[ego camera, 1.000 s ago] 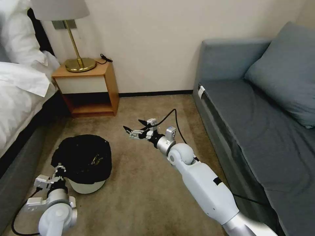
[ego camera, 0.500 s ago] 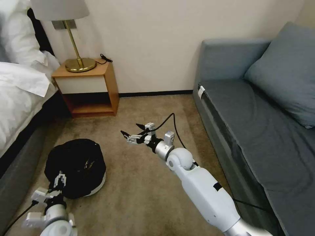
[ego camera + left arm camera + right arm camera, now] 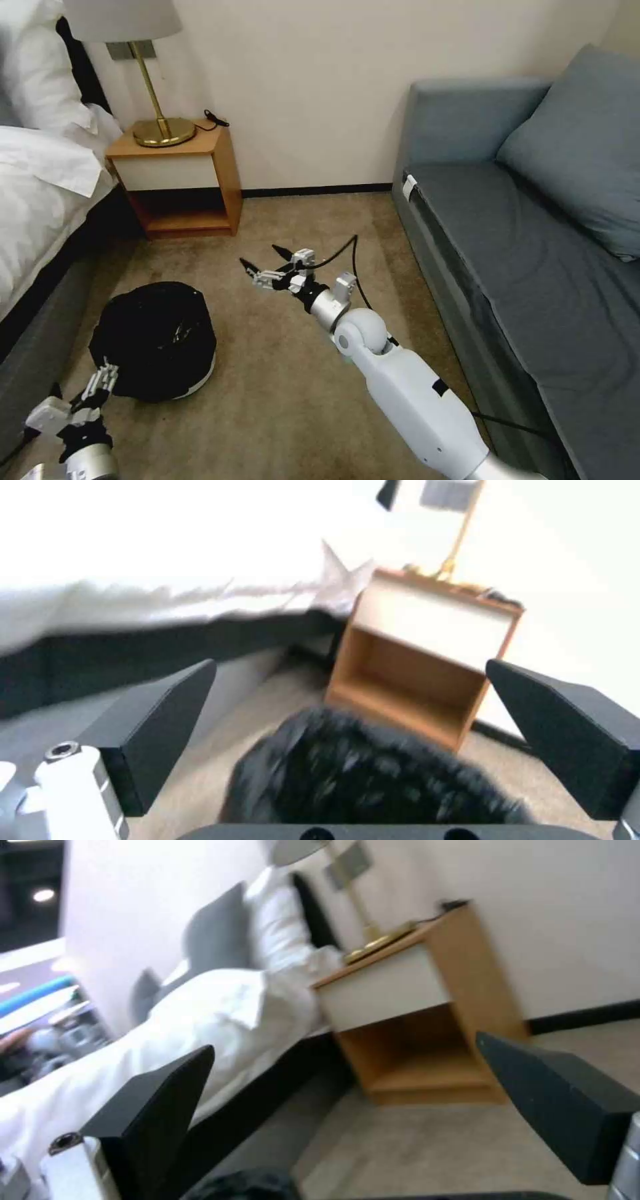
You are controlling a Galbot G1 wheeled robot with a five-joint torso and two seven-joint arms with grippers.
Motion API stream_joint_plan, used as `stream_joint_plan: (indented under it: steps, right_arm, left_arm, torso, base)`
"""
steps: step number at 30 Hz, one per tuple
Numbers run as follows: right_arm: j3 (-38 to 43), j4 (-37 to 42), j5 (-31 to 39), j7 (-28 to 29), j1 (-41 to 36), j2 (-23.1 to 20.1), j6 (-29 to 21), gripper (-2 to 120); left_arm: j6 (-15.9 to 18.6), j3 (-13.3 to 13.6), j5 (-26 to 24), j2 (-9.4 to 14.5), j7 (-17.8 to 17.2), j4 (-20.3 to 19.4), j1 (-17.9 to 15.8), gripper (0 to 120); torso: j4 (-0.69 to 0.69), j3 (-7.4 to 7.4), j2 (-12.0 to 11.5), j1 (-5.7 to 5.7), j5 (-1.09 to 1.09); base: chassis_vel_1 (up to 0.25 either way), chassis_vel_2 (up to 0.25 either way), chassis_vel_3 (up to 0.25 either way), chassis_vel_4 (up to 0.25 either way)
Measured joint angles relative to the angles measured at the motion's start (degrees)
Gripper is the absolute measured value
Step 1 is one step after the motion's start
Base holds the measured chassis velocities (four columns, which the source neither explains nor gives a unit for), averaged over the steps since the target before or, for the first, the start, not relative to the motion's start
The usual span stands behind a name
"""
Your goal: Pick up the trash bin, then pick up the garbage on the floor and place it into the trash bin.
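Note:
The trash bin point(image 3: 155, 340), round and white with a crinkly black bag, stands upright on the carpet at the left. My left gripper point(image 3: 103, 380) is open just short of the bin's near side, not touching it. In the left wrist view its fingers point(image 3: 167, 730) are spread wide, with the trash bin point(image 3: 373, 780) low ahead between them. My right gripper point(image 3: 263, 263) hangs open and empty over the carpet to the right of the bin; the right wrist view shows its fingers point(image 3: 160, 1110) wide apart. The garbage is out of view; a few pale glints inside the bag cannot be told.
A wooden nightstand point(image 3: 183, 177) with a brass lamp point(image 3: 157, 127) stands against the far wall. The bed point(image 3: 40, 180) runs along the left, close to the bin. A grey sofa point(image 3: 520, 253) lines the right. Bare carpet point(image 3: 287, 387) lies between.
The bin, tilted and lifted a second ago, now stands on the carpet. My left gripper has let go of its rim and drawn back. The right gripper has drifted slightly left.

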Motion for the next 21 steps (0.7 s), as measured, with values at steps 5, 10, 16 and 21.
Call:
stream_joint_plan:
  steps: [5,10,16,21]
  right_arm:
    - [1.8,1.9,0.2,3.0,-3.6,-1.1,0.6,100]
    - [3.8,3.5,-0.2,3.8,-7.1,-0.7,1.3,100]
    - [7.3,3.7,-1.6,4.1,-9.6,-0.4,2.2,100]
    - [9.8,3.6,-3.2,4.6,-11.2,-0.1,3.0,100]
  left_arm:
    - [2.6,1.4,4.3,1.9,-2.5,-1.5,-3.6,100]
    - [4.4,3.3,4.7,3.7,-3.6,-1.8,-7.0,100]
    - [4.5,3.9,2.2,5.7,-2.5,-1.8,-8.9,95]
    - [4.9,4.3,-0.1,8.3,-1.3,-1.8,-10.1,95]
  torso:
    - [-0.02,0.0,0.0,0.0,0.0]
    - [-0.02,0.0,0.0,0.0,0.0]
    - [-0.02,0.0,0.0,0.0,0.0]
    - [-0.01,0.0,0.0,0.0,-0.01]
  base:
    - [0.0,0.0,0.0,0.0]
    - [0.0,0.0,0.0,0.0]
    - [0.0,0.0,0.0,0.0]
    - [0.0,0.0,0.0,0.0]
